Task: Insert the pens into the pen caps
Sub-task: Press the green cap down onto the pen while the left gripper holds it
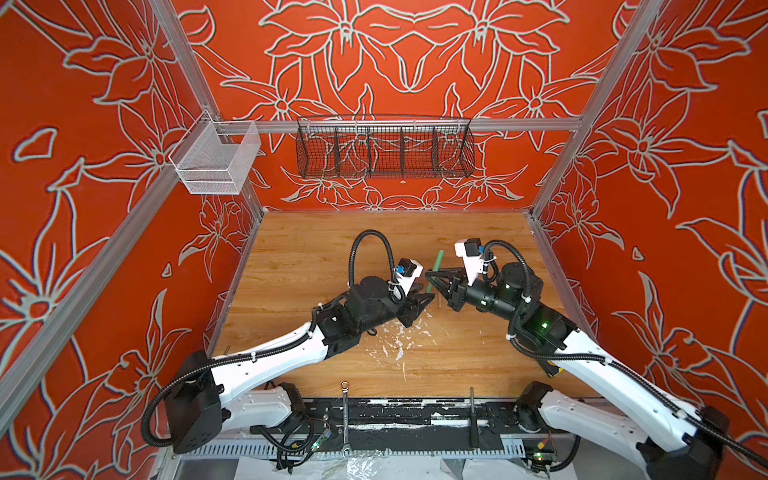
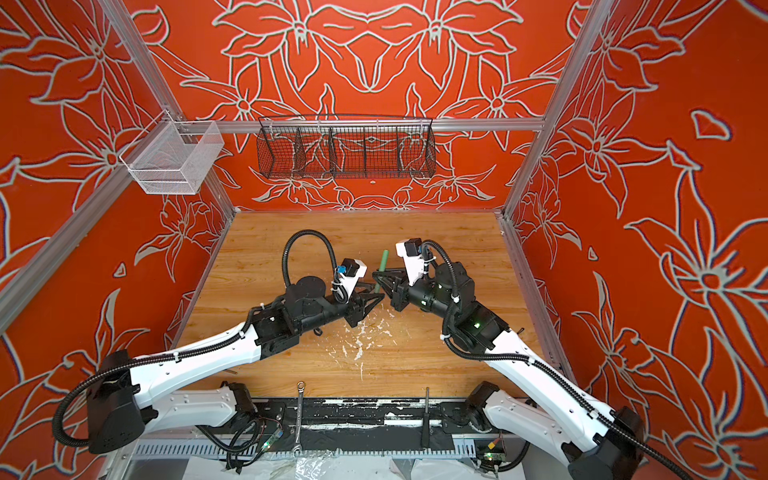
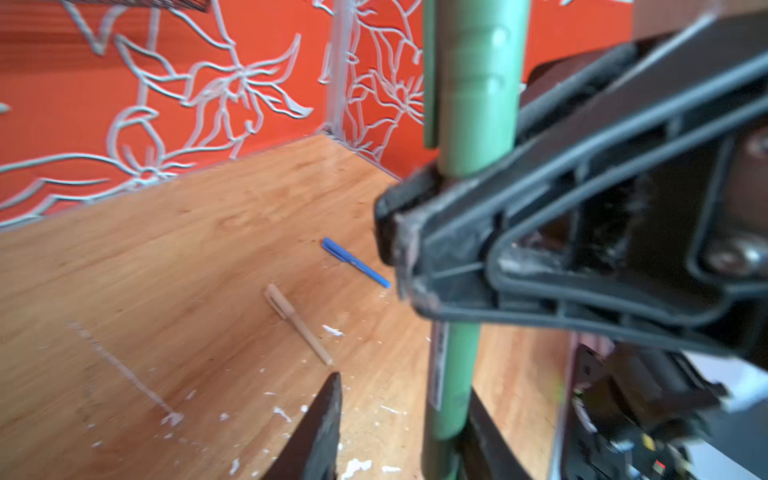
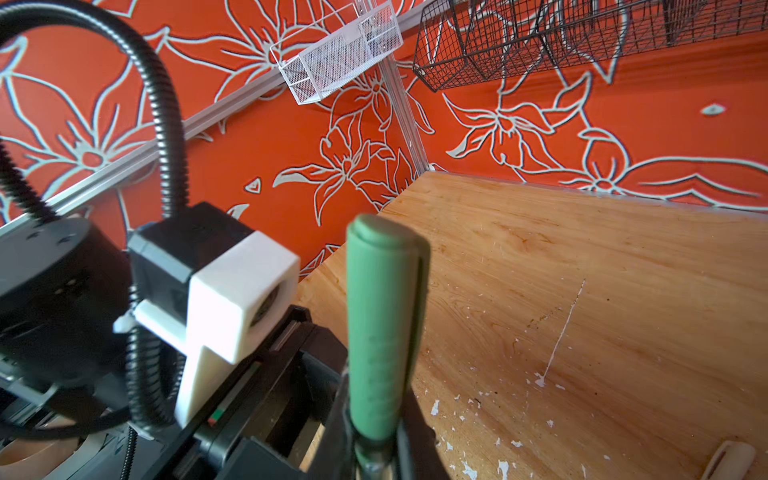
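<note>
My right gripper is shut on a green pen, held up over the middle of the wooden table. The green pen cap sits on its upper end, clip at the side. My left gripper is open; the lower end of the green pen rests against one finger, and the other finger stands apart. A blue pen and a tan pen lie on the table beyond, each with its cap on. Both top views show the two grippers meeting tip to tip at the green pen.
White paint flecks spot the table below the grippers. A silver wrench and a dark rod lie on the front rail. A black wire basket hangs on the back frame and a white mesh basket on the left side rail.
</note>
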Robot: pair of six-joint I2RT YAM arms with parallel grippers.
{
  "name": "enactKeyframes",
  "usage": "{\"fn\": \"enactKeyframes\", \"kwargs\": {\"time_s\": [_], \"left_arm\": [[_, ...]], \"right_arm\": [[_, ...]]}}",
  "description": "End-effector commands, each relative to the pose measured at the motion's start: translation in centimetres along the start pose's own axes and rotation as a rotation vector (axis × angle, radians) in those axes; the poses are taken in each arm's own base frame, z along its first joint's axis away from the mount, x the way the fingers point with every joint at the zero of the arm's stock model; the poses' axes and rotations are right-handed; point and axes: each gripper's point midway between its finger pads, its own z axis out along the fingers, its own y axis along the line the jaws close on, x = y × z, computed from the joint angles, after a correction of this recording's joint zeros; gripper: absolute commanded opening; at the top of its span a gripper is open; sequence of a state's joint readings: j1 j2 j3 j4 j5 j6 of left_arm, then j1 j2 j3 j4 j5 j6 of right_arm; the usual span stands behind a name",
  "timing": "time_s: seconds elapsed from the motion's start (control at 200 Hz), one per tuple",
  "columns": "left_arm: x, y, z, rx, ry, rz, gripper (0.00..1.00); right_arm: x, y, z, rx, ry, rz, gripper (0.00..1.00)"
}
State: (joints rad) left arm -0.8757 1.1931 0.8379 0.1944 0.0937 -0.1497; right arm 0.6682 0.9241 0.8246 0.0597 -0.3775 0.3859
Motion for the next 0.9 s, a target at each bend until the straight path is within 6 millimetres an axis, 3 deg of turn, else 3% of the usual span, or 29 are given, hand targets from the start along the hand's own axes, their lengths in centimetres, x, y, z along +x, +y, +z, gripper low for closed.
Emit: {"fn": "enactKeyframes", "kwargs": {"time_s": [0.0, 0.4, 0.896], "left_arm": [[-0.1, -0.7, -1.2, 0.048, 0.034, -0.023, 0.32], [0.7, -1.4, -0.8, 0.106, 0.081, -0.049, 0.31], [-0.3, -1.1, -0.8, 0.09, 0.048, -0.046, 0.28]], "right_arm": [[0.4, 0.8, 0.0, -0.037, 0.041, -0.027, 0.0], [1.1, 0.7, 0.5, -0.051, 0.045, 0.0, 0.0], [1.8, 0.6, 0.8, -0.07, 0.042, 0.043, 0.0]]}}
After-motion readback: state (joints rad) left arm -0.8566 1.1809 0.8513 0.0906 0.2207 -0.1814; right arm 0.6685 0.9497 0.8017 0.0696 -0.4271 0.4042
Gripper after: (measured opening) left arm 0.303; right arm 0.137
